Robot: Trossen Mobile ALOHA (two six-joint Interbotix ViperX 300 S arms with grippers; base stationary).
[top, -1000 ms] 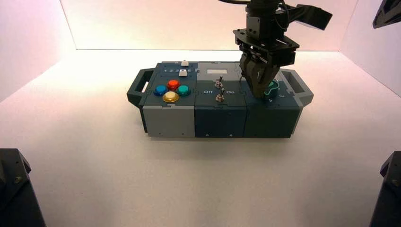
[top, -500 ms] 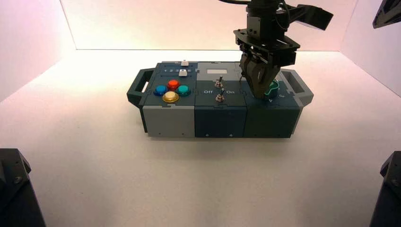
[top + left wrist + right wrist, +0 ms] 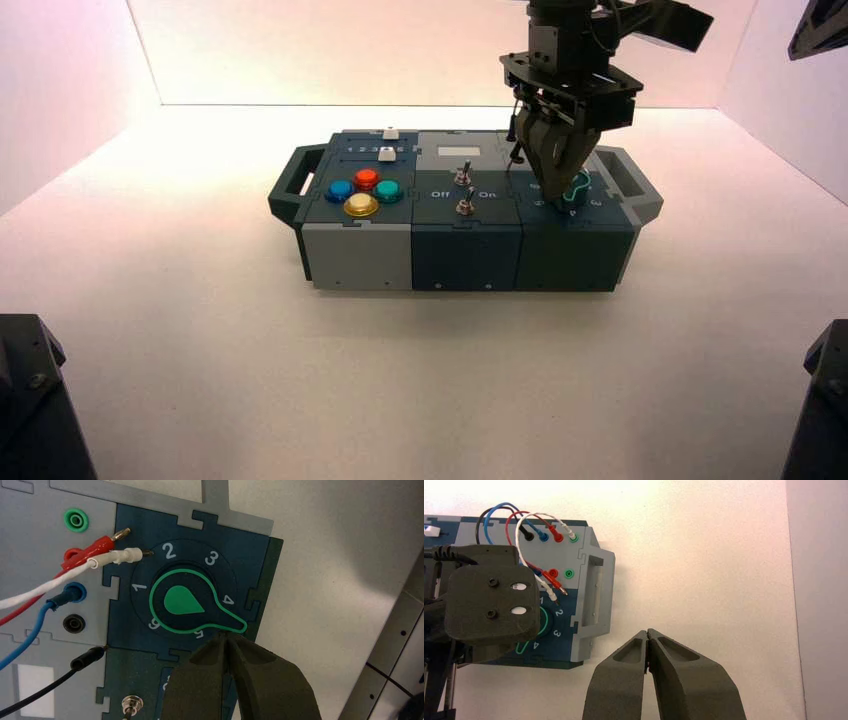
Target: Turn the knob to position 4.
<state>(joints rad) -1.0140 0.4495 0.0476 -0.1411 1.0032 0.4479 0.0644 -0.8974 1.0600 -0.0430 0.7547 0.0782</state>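
The green teardrop knob (image 3: 184, 601) sits on the dark end of the box (image 3: 465, 250). In the left wrist view its pointed end lies just past the white digit 4 (image 3: 228, 600), between 4 and 5. My left gripper (image 3: 226, 637) is shut, its tips right beside the pointer's tip with nothing between them. In the high view it hangs over the knob (image 3: 577, 186) at the box's right end. My right gripper (image 3: 647, 634) is shut and empty over the bare table, off beyond the box's handle (image 3: 596, 595).
Red (image 3: 95, 547), white (image 3: 117, 557), blue (image 3: 67, 595) and black (image 3: 85, 657) wire plugs lie close beside the dial. Two metal toggle switches (image 3: 463, 175) stand mid-box. Coloured push buttons (image 3: 361, 205) sit at the left end.
My left gripper has risen a little and shifted slightly right, so more of the knob shows beneath it. The box has not moved.
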